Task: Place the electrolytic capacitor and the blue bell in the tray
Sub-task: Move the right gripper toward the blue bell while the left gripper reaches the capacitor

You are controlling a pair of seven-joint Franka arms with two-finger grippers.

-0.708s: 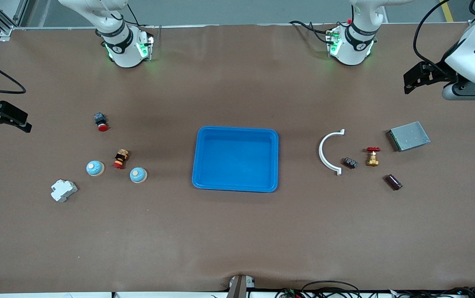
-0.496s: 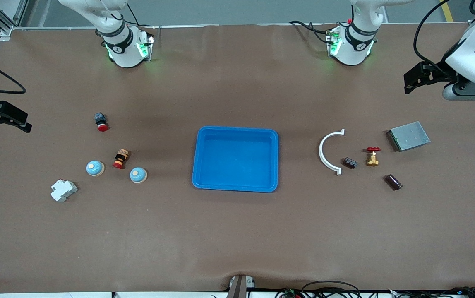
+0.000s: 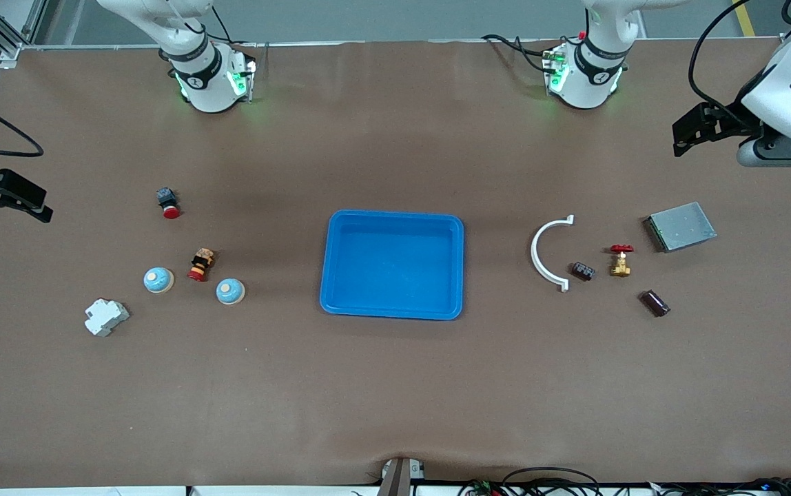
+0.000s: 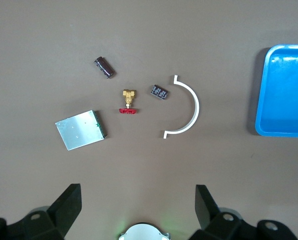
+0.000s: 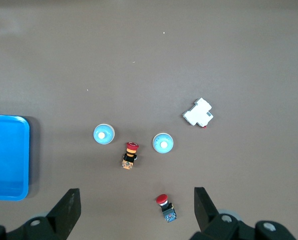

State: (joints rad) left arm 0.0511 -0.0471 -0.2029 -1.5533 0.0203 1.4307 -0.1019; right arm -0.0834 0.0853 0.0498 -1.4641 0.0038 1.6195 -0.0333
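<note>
The electrolytic capacitor (image 3: 654,303) (image 4: 104,67), a dark maroon stubby cylinder, lies on the table toward the left arm's end. Two blue bells (image 3: 158,280) (image 3: 230,291) sit toward the right arm's end and also show in the right wrist view (image 5: 103,134) (image 5: 163,143). Between these groups lies the blue tray (image 3: 330,269) (image 4: 261,90) (image 5: 26,155), with nothing in it. My left gripper (image 3: 695,131) (image 4: 137,192) hangs open high over the left arm's end. My right gripper (image 3: 23,196) (image 5: 136,192) hangs open high over the right arm's end. Neither holds anything.
Near the capacitor lie a white half-ring (image 3: 547,251), a small black block (image 3: 581,271), a brass valve with a red handle (image 3: 620,260) and a grey metal box (image 3: 679,226). By the bells are a red push button (image 3: 168,203), a small red-capped part (image 3: 201,265) and a white breaker (image 3: 106,317).
</note>
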